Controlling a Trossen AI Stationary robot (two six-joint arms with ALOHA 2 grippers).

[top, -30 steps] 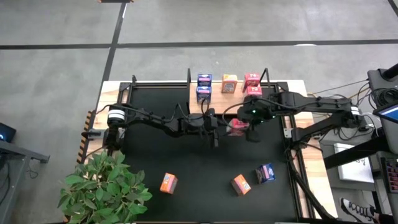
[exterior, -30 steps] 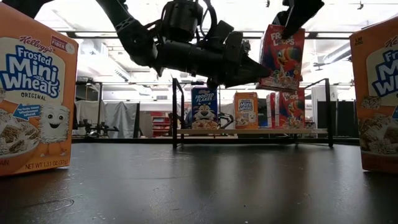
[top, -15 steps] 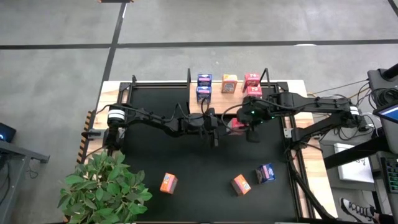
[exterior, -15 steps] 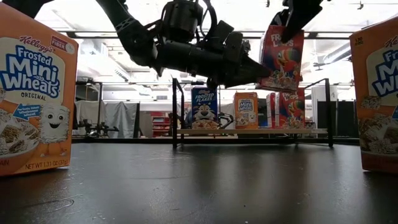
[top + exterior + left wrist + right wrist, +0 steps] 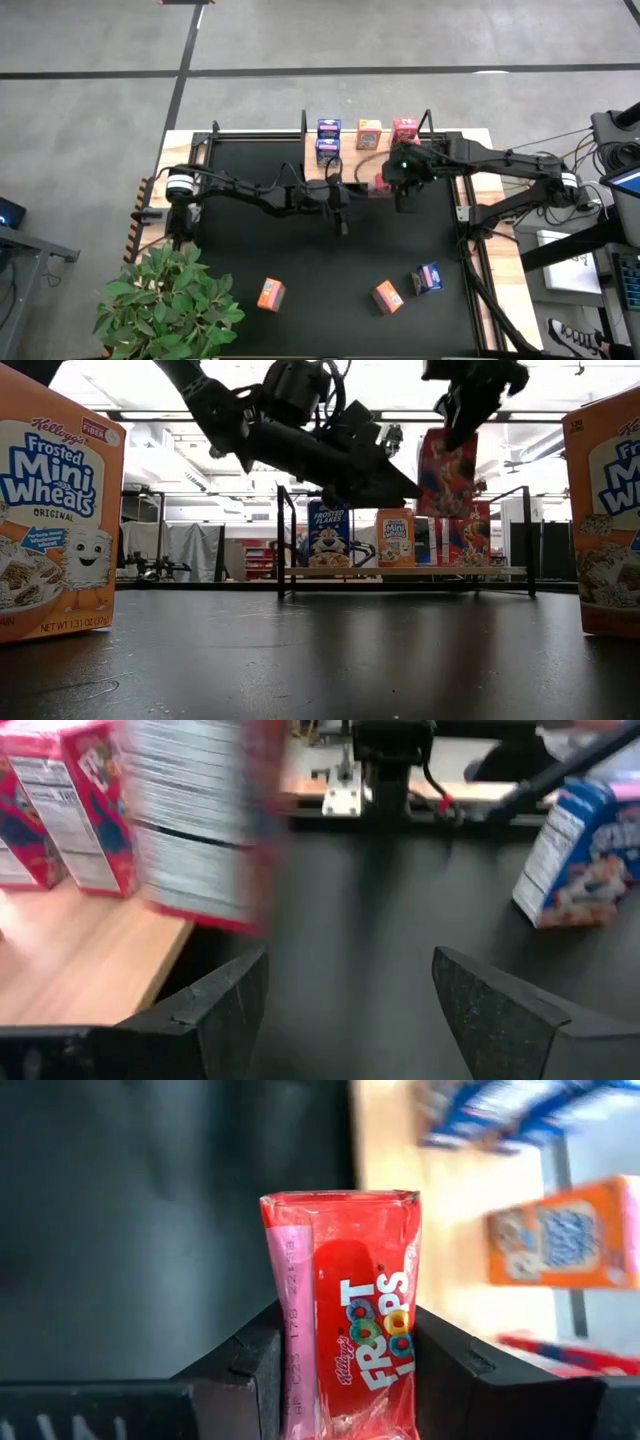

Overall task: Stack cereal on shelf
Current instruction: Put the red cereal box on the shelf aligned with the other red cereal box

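- Right gripper point(image 5: 385, 184) pinches a red-pink Froot Loops cardboard cereal box point(image 5: 352, 1315), 1 finger on each narrow side; box held in the air at the front edge of the shelf, in front of the red boxes there.
- Held box: glossy red, pink strip down 1 side, "Froot Loops" print with coloured rings; low view shows it point(image 5: 447, 472) hanging tilted above shelf level.
- Left gripper point(image 5: 345, 1005) spread and empty, fingers well apart, aimed at the held box just beside it over the black tabletop mat point(image 5: 300, 260).
- Light natural-wood shelf board with thin black posts point(image 5: 350, 160) carries 2 blue boxes point(image 5: 328, 140) one behind the other at its left end, 1 orange box point(image 5: 369, 134) in the middle, red-pink boxes point(image 5: 405, 128) at the right; their count is hard to tell from above.
- Loose on the mat near the front: 2 orange boxes point(image 5: 271, 294) point(image 5: 387, 297) and 1 blue box point(image 5: 427, 278), well apart from the shelf.
- Versus 1 s ago: right gripper and box moved toward the shelf; left gripper, then right against the box, now apart from it and drawn back slightly.
- Shelf boxes and loose boxes unchanged.
- Green potted plant point(image 5: 165, 300) at the table's front-left corner.
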